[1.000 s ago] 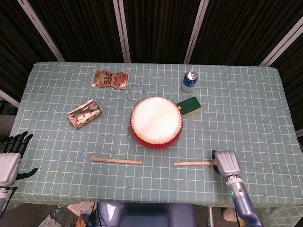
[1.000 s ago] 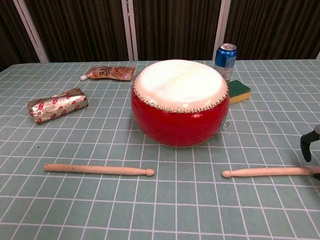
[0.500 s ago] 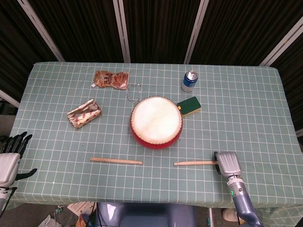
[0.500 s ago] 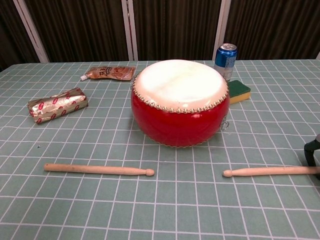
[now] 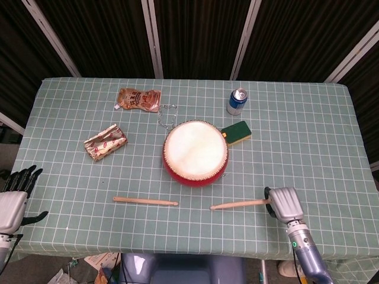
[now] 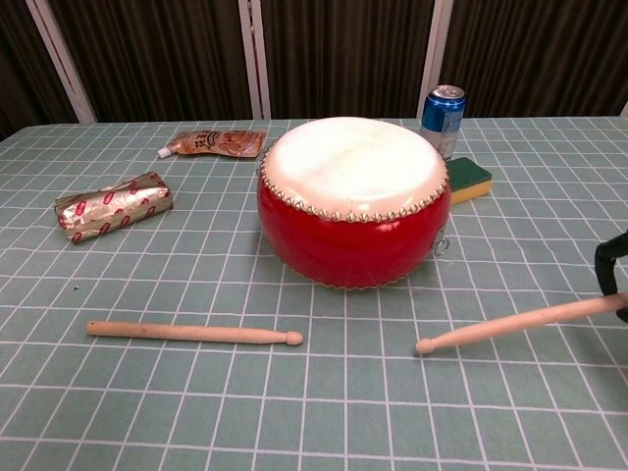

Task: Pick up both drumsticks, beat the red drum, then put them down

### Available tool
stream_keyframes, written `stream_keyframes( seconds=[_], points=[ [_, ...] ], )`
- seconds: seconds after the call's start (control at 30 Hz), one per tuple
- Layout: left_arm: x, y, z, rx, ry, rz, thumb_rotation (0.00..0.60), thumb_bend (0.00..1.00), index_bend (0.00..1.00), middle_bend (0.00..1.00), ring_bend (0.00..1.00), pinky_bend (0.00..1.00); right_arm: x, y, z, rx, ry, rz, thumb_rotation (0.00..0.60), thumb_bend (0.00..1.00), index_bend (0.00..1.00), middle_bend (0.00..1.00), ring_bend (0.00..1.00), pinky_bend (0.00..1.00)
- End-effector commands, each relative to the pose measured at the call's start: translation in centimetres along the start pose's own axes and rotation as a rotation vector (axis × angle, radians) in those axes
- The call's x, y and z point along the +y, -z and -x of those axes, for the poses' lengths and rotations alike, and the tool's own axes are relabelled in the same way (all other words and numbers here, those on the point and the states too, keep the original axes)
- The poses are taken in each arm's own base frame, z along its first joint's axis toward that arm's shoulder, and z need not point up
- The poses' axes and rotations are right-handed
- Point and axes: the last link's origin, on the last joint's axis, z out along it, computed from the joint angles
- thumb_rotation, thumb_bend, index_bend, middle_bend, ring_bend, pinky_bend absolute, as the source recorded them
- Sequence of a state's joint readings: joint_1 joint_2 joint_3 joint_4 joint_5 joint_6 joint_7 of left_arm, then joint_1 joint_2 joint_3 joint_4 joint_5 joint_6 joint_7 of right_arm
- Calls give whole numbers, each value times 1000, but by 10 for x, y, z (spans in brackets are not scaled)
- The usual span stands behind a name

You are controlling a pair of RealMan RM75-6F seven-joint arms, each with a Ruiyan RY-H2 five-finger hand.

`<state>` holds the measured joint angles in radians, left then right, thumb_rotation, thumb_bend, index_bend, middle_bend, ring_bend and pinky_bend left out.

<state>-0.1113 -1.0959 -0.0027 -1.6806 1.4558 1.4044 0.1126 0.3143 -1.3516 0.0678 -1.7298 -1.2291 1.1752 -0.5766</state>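
While gripped by right hand [image 5: 283,203], drumstick [image 5: 238,205] tilted.

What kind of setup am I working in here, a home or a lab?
Most likely a lab or test cell, not a home: a table under a green checked cloth, dark curtain panels with metal poles behind, and unrelated props around the red drum like a soda can.

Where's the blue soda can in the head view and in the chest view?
Head view: the blue soda can stands upper middle, up and right of the red drum.
Chest view: the can stands at top, right of centre, behind the drum.
Shared landmark: the green sponge beside the drum.
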Motion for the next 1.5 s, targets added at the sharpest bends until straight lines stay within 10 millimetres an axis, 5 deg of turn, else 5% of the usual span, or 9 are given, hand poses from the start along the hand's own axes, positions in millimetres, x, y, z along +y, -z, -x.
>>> stream_keyframes(
  seconds=[0.03, 0.23, 0.57, 0.63, 0.73, 0.83, 1.5],
  points=[
    [1, 0, 0, 0, 3, 1, 600, 67, 0, 0, 5, 84, 10, 8, -23, 31, -56, 8, 600, 517, 954, 1000, 1000, 1000],
    [6, -1, 0, 5, 7, 12, 600, 67, 18, 27, 57, 129, 38, 16, -48, 60, -199, 89, 600, 523, 963, 1000, 1000, 1000],
    [32, -17, 2, -23, -28, 59, 600, 89, 151, 258, 272, 295, 72, 18, -65, 60, -445, 177, 600, 526, 965, 1000, 1000, 1000],
    [43, -25, 3, -34, -34, 80, 600, 120, 215, 444, 454, 469, 72, 18, -65, 59, -449, 174, 600, 526, 965, 1000, 1000, 1000],
    [62, -39, 2, -30, -40, 117, 600, 179, 362, 845, 853, 829, 72, 18, -65, 60, -455, 170, 600, 526, 965, 1000, 1000, 1000],
    [80, -50, 6, -72, -23, 134, 600, 187, 433, 977, 978, 960, 73, 18, -65, 61, -456, 169, 600, 526, 965, 1000, 1000, 1000],
    [176, -88, 55, -296, -99, 149, 600, 236, 470, 1000, 1000, 1000, 76, 17, -62, 50, -465, 172, 600, 526, 965, 1000, 1000, 1000]
  ],
)
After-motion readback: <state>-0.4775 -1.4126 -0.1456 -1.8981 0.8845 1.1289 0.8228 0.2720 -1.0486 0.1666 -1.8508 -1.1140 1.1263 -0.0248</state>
